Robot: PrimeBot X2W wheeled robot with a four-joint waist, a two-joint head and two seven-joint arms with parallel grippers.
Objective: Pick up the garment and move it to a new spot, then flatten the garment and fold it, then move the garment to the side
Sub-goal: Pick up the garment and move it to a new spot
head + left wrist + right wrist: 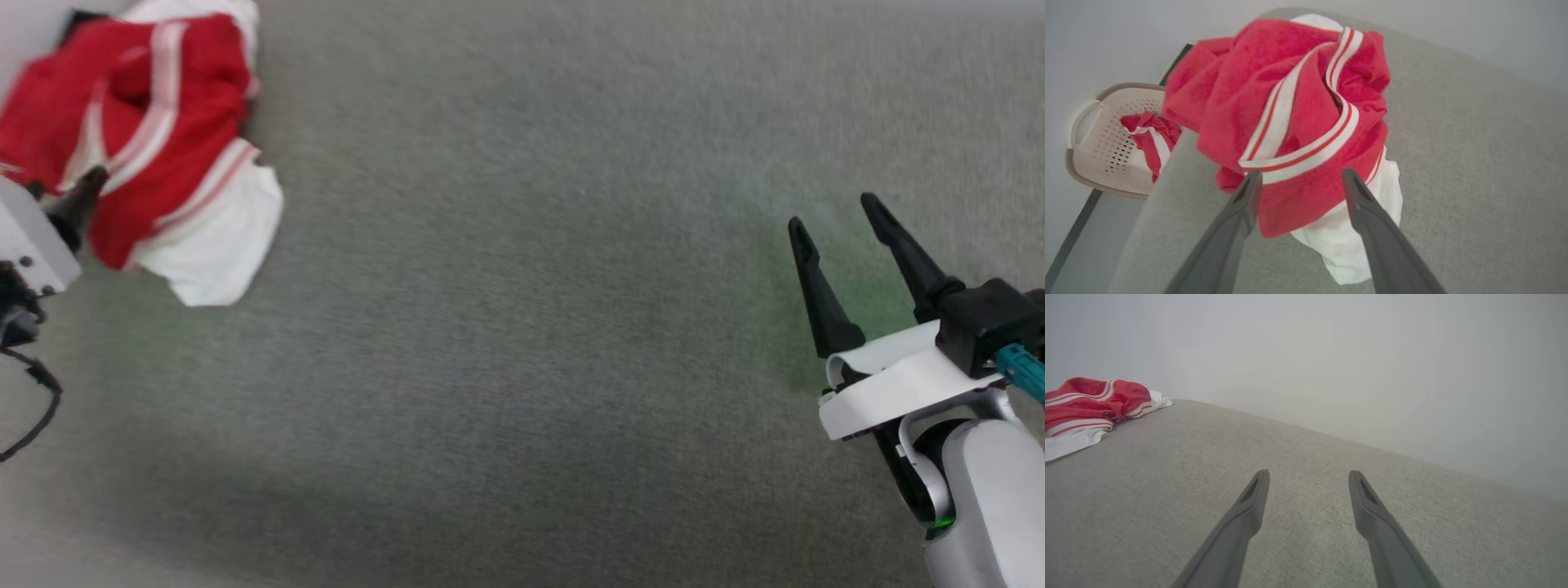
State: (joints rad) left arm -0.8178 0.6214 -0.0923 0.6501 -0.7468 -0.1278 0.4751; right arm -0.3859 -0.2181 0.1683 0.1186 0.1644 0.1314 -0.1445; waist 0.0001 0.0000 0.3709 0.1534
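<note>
Indoors, garment point(155, 139) on grey fabric surface point(522, 327)

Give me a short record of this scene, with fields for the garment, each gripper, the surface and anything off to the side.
garment: red shirt with white striped trim, bunched in a heap, not flattened
surface: grey fabric top; the garment lies at its far left
left gripper: open, fingers on either side of the heap's near edge; contact unclear
right gripper: open, above bare fabric, well apart from the garment
side: beige perforated basket past the surface's edge, holding a small red-and-white cloth
</note>
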